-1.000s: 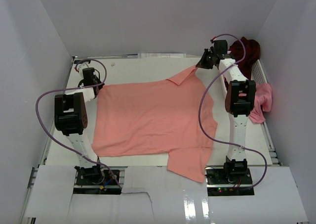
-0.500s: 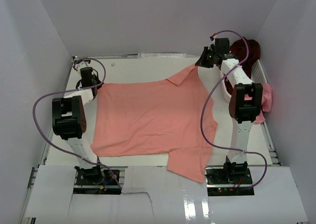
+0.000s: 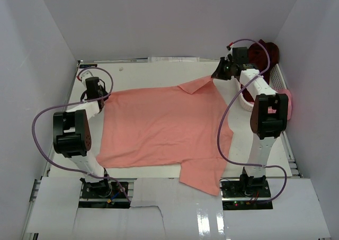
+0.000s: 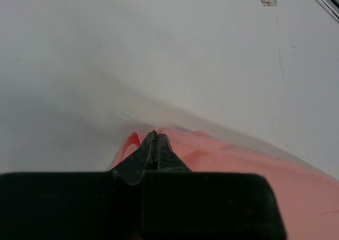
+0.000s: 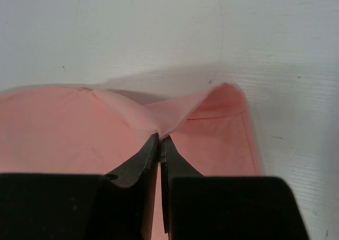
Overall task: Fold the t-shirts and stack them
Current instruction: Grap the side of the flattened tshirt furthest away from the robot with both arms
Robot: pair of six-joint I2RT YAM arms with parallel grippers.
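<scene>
A salmon-pink t-shirt (image 3: 159, 123) lies spread flat on the white table, with one sleeve (image 3: 204, 175) reaching over the near edge. My left gripper (image 3: 100, 96) is shut on the shirt's far-left corner; the left wrist view shows the closed tips (image 4: 154, 134) pinching the pink cloth (image 4: 238, 166). My right gripper (image 3: 217, 75) is shut on the far-right corner, where the cloth (image 5: 58, 129) puckers into a fold at the tips (image 5: 160, 138). A dark maroon t-shirt (image 3: 266, 51) and a brighter pink one (image 3: 286, 98) sit at the back right.
A white slatted basket (image 3: 277, 79) stands along the right edge behind the right arm, holding the other two shirts. White walls close in the table on three sides. Purple cables loop off both arms. Bare tabletop (image 3: 148, 73) lies beyond the shirt's far edge.
Both grippers have drawn a little toward the near edge, still holding the shirt's far corners. Both grippers have risen higher and the far hem has followed.
</scene>
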